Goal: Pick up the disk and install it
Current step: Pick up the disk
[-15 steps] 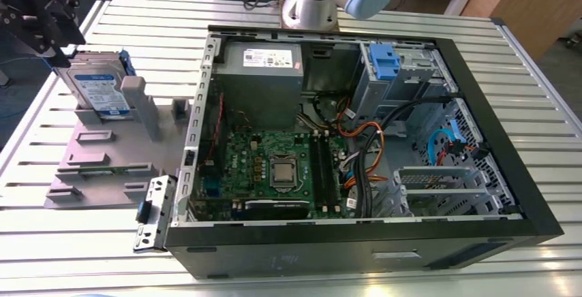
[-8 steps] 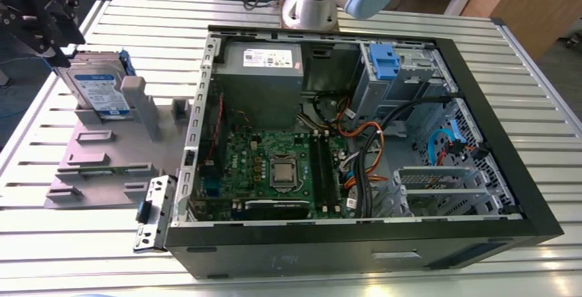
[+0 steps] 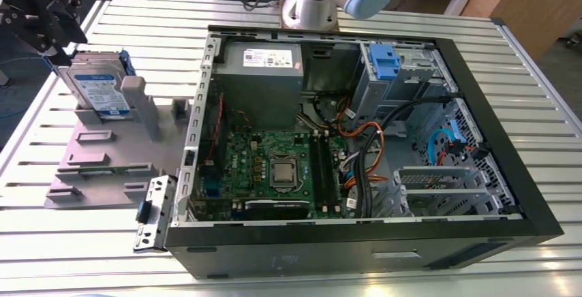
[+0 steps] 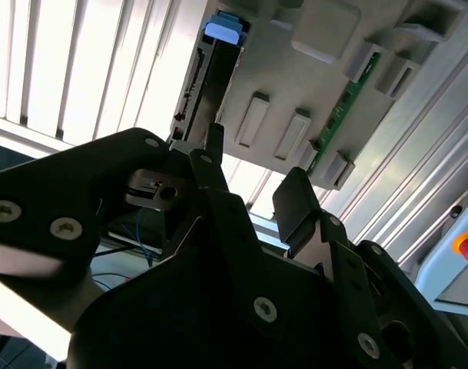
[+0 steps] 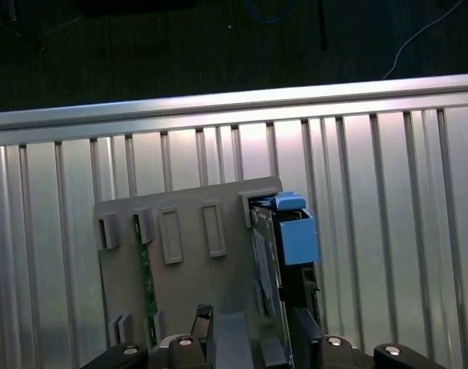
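The disk (image 3: 98, 87), silver with a blue-and-white label and blue rails, stands on edge in a grey holder (image 3: 109, 144) on the table, at the exterior view's left. My black gripper (image 3: 56, 48) hangs just above and beside the disk's top edge. In both wrist views the fingers are spread apart with nothing between them. The disk's thin edge (image 5: 266, 261) and its blue rail (image 5: 297, 234) lie just beyond my gripper (image 5: 253, 323). In the second wrist view the disk (image 4: 207, 73) sits past my open gripper (image 4: 253, 177).
An open computer case (image 3: 509, 195) lies on the slatted metal table (image 3: 146, 18), with a motherboard (image 3: 272, 167), cables and a blue-fronted drive bay (image 3: 384, 62) inside. A green circuit board (image 5: 145, 284) stands in the grey holder. The arm's base (image 3: 314, 1) rises behind the case.
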`<state>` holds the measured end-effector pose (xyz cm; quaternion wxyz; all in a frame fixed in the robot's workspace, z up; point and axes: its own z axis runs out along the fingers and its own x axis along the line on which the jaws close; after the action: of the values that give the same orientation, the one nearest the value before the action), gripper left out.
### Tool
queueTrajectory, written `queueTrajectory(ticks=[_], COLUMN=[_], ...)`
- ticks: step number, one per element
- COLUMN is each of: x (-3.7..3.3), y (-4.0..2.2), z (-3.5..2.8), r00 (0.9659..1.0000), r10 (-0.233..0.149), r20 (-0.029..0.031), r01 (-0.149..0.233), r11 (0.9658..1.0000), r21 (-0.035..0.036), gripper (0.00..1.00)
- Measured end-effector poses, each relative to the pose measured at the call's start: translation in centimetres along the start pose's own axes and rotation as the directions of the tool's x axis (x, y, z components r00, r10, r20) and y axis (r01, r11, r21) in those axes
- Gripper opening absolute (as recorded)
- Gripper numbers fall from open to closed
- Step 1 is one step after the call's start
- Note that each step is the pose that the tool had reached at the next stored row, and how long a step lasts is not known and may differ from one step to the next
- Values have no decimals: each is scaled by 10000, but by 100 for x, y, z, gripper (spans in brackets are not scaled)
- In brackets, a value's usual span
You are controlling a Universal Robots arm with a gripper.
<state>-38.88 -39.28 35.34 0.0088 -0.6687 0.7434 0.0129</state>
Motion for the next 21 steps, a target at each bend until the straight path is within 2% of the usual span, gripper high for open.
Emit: queueTrajectory(ticks=[11, 17, 21], x=[-3, -1, -10], y=[55, 70, 75], z=[22, 36, 45], r00=[10000, 9988, 9987], r10=[-25, -485, -501], r20=[-1, -5, -4], r01=[25, 485, 501], r11=[10000, 9988, 9987], r21=[-1, -17, -15], gripper=[53, 53, 53])
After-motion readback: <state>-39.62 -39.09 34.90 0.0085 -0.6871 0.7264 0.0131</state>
